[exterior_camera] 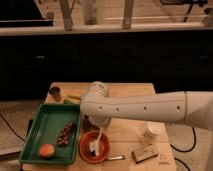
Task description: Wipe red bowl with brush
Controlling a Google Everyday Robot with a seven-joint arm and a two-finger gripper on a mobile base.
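The red bowl sits on the wooden table near the front edge, just right of the green tray. The brush has a pale handle that leans down into the bowl, with its head resting on the bowl's inside. My gripper hangs under the white arm just behind the bowl and is shut on the top of the brush handle. The arm reaches in from the right and hides the table behind the bowl.
A green tray at the left holds dark grapes and an orange fruit. A metal spoon and a brown block lie right of the bowl. A white cup stands at the right and a dark cup at the back left.
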